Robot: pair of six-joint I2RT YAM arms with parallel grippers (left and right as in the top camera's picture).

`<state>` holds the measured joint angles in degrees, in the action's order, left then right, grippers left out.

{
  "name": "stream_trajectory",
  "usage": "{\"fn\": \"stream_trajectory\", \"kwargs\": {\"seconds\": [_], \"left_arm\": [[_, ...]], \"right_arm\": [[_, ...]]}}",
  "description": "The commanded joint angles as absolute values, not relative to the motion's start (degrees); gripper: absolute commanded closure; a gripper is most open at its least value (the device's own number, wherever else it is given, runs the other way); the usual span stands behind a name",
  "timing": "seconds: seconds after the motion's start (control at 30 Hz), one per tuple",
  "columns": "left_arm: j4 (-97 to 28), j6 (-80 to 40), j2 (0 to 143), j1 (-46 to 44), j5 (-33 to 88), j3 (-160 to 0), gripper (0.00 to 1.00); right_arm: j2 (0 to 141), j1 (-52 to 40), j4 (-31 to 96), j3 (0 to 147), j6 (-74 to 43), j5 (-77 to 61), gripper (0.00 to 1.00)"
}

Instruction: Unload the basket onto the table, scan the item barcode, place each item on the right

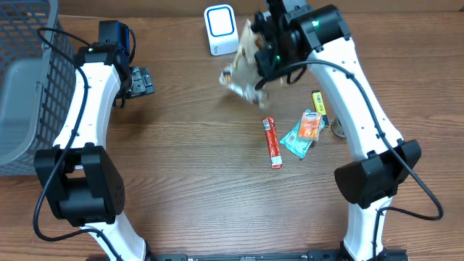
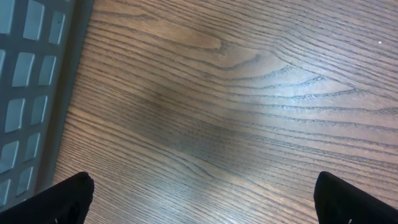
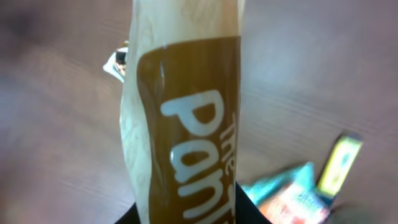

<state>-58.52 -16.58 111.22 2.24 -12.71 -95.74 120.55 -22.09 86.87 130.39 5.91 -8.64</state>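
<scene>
Item in hand: a beige and brown snack packet (image 1: 243, 69), clear of the table, at the far side near the middle.
Right gripper (image 1: 264, 59): clenched on the packet's lower end; in the wrist view the packet (image 3: 186, 124) stands up from between the fingers and fills the frame, with white lettering facing the camera.
Left gripper (image 1: 139, 81): released and empty, jaws spread wide over bare wood beside the grey basket (image 1: 29, 80).
Scanner (image 1: 220, 29): a white unit with a blue ring, at the far edge, just beside the raised packet.
Done so far: the pick-up looks complete and the packet is at the scanner.
Barcode: not visible in any view; the overhead shot is blurred around the packet, so whether the code faces the scanner cannot be told.
Left to do: probably let go of the packet now, so that it drops onto the table.
Waiting on the table: a red stick pack (image 1: 272, 143), a teal and orange packet (image 1: 304, 132) and a yellow and black item (image 1: 319, 101), all near the right arm.
</scene>
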Motion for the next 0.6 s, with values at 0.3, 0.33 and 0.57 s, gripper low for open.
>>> {"fn": "stream_trajectory", "kwargs": {"seconds": [0.3, 0.33, 0.57], "left_arm": [[-58.4, -16.8, 111.2, 1.9, -13.5, -96.7, 0.0], [-58.4, -16.8, 111.2, 1.9, -13.5, -96.7, 0.0], [-58.4, -16.8, 111.2, 1.8, -13.5, -96.7, 0.0]], "right_arm": [[120.8, -20.5, 90.1, 123.0, 4.9, -6.2, 0.0], [120.8, -20.5, 90.1, 123.0, 4.9, -6.2, 0.0], [120.8, -20.5, 90.1, 123.0, 4.9, -6.2, 0.0]]}}
